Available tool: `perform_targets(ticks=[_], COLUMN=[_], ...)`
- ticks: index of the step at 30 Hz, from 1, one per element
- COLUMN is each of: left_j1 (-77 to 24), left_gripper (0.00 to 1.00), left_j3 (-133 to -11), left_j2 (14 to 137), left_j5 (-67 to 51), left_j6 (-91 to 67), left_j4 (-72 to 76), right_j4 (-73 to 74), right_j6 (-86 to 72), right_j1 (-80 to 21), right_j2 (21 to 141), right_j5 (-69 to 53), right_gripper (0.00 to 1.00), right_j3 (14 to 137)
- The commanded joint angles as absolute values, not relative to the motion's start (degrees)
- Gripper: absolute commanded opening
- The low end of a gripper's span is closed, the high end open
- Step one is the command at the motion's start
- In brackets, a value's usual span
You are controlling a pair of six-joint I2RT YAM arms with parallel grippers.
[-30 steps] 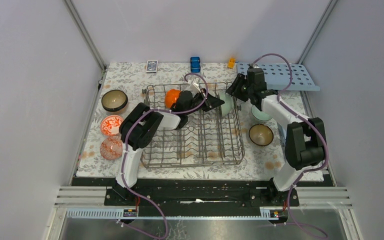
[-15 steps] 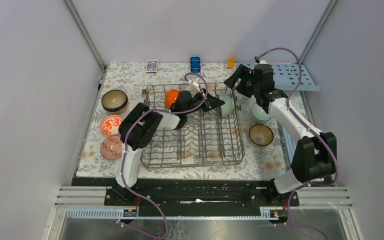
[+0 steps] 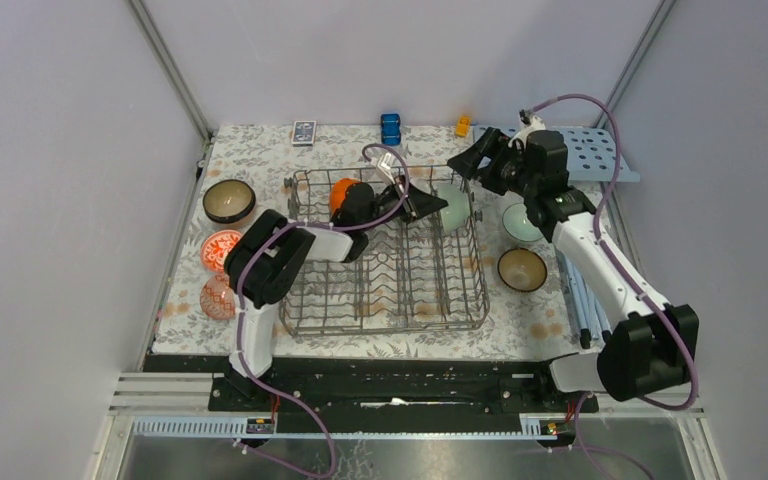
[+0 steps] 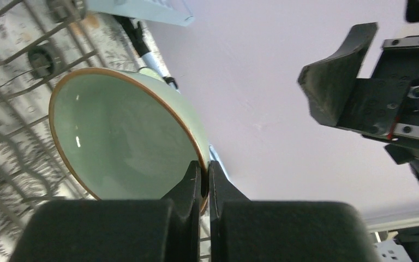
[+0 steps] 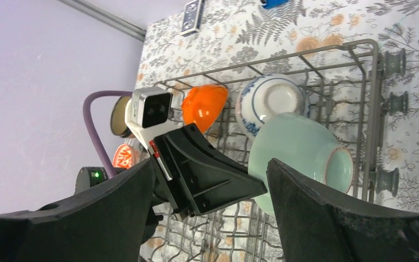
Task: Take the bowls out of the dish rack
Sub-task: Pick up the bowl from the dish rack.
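Finding 1, step in hand. The left tool [image 4: 203, 174] is clamped on the rim of a pale green bowl [image 4: 120, 136], one finger inside and one outside. The bowl stands on edge at the far right of the dish rack [image 3: 380, 328]. The right tool [image 5: 210, 166] hovers just beside it with its fingers wide apart, holding nothing.

Recommendation. The grip is a thin pinch on glazed ceramic, so it is likely to slip under any twist. The bowl should rise straight along the wires until clear, and only then swing aside. The two tools are close, so one should hold off while the other moves. An orange bowl [image 5: 204, 103] and a blue-and-white bowl [image 5: 273, 98] sit close behind in the rack and must not be knocked.

Finding 2, surface. The table [image 3: 260, 140] carries a leaf-print cloth. A second pale green bowl [image 3: 520, 222] and a brown bowl [image 3: 521, 268] rest to the right of the rack, with free cloth near them for setting down.

Finding 3, room. Plain pale walls with metal corner posts enclose the table on three sides.
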State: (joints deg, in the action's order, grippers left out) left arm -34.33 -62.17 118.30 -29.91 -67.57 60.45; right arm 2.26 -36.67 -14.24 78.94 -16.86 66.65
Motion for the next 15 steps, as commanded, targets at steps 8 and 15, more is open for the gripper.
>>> perform_targets(ticks=[8, 15], left_j1=[-34.37, -35.38], left_gripper=[0.00, 0.00], left_j3=[-58.75, -56.26], left_j2=[99.44, 86.54], left_j5=[-31.73, -34.82], left_j6=[-64.24, -47.41], left_j4=[65.41, 41.95], right_j4=[5.21, 15.90], right_j6=[-37.89, -33.91], right_j1=[-14.04, -14.21], right_j2=[63.11, 57.53], right_j5=[-22.14, -24.52], right_gripper=[0.83, 0.83], right_j3=[65.57, 69.31])
